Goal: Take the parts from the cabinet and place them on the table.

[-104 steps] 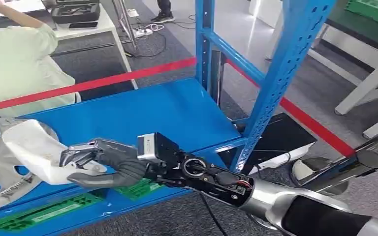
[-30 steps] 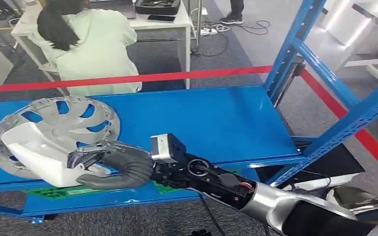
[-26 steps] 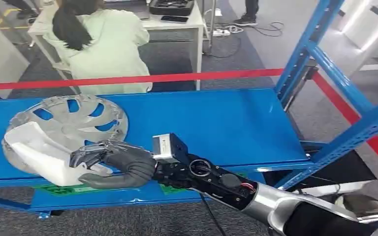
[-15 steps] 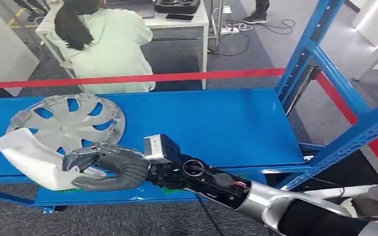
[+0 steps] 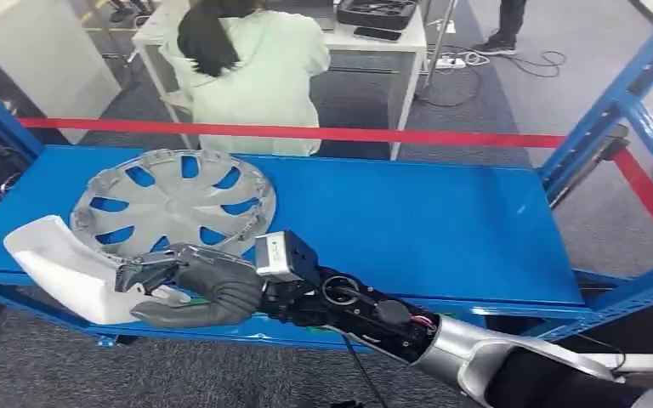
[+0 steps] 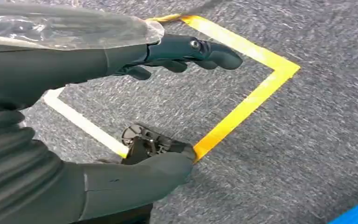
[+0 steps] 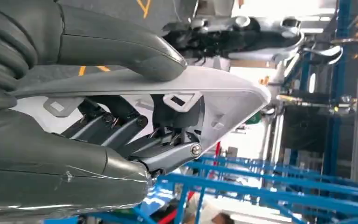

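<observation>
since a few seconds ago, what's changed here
Mostly the camera has swung left, so the blue shelf and silver wheel cover sit further right in the picture. The right hand keeps its grip on the white part; wheel cover still flat on the shelf.

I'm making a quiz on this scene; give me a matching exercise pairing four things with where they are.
Things:
1. white plastic part
2. hubcap
3. red tape
4. black case

Places:
A. lying on the blue shelf
B. on the white table behind the person
C. held in the right robot hand
D. stretched across behind the shelf

Pairs: 1-C, 2-A, 3-D, 4-B
</observation>
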